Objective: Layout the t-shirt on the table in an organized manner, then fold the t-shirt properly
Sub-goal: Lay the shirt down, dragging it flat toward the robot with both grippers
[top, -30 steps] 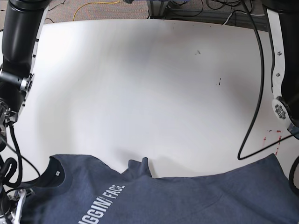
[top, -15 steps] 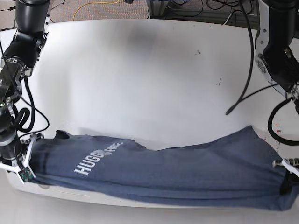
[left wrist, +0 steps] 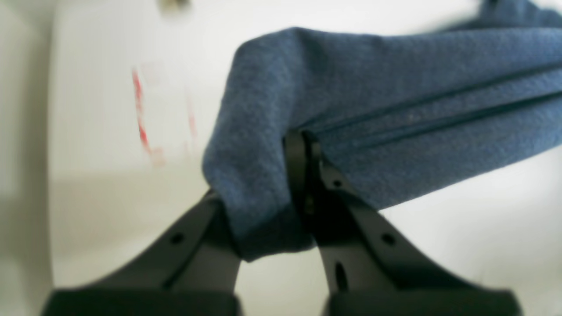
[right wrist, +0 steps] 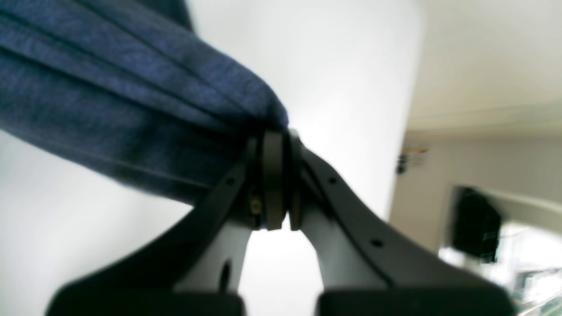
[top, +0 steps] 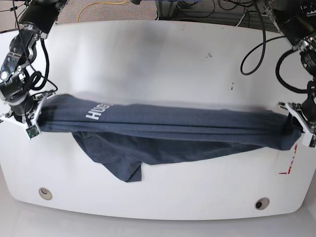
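Note:
The dark navy t-shirt (top: pixel 168 128) hangs stretched in a long band across the white table (top: pixel 163 64), held up at both ends. White lettering shows near its left end. A sleeve droops onto the table at lower left (top: pixel 121 163). My left gripper (top: pixel 295 127), at the right of the base view, is shut on the shirt's end (left wrist: pixel 272 131). My right gripper (top: pixel 35 114), at the left of the base view, is shut on the other end (right wrist: pixel 145 105).
Two metal grommet holes (top: pixel 45 192) (top: pixel 260 203) sit near the table's front edge. A red-outlined mark (top: pixel 289 165) lies below the left gripper, also in the left wrist view (left wrist: pixel 142 118). Cables run behind the table's back edge.
Both grippers have carried the shirt away from the front edge toward the table's middle and pulled it taut. The shirt now hangs as a narrow band with a sleeve drooping.

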You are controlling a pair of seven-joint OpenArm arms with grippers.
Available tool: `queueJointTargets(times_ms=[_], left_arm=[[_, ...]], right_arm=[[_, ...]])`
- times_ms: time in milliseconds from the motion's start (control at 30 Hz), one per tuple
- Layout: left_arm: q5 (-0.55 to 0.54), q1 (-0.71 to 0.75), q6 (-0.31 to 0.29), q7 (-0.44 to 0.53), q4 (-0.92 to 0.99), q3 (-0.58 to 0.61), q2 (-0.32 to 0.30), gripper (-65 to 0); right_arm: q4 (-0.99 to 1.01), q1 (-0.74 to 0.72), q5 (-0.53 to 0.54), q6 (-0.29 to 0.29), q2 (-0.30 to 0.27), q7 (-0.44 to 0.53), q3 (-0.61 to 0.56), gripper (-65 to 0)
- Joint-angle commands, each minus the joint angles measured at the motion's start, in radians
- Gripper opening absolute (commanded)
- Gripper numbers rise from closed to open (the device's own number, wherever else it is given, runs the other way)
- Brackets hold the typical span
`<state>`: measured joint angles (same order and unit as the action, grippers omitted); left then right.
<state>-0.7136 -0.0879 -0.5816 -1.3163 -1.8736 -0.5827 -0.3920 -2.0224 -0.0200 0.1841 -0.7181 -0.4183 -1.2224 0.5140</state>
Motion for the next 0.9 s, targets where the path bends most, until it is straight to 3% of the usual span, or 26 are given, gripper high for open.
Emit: queueJointTargets(times_ms=[0, 133, 500, 867], left_arm=[[0.079, 0.032, -0.002, 0.010, -0.014, -0.041, -0.038, -65.0], [0.079, 0.122, -0.010, 0.010, -0.014, -0.062, -0.037, -65.0], [0.082, 0.316, -0.021, 0.011, -0.010, -0.082, -0.037, -65.0], [0.098, 0.383, -0.021, 0.011, -0.005, -0.082, -0.037, -65.0]], right_arm=[[-0.011, 0.033, -0.100, 0.020, -0.004, -0.037, 0.050, -64.8], [-0.011, 0.102, -0.100, 0.020, 0.051, -0.035, 0.071, -64.8], [-0.011, 0.210, -0.100, 0.020, 0.137, -0.021, 0.073, -65.0], [-0.008, 0.228, -0.104, 0.020, 0.190, 0.008, 0.068, -65.0]])
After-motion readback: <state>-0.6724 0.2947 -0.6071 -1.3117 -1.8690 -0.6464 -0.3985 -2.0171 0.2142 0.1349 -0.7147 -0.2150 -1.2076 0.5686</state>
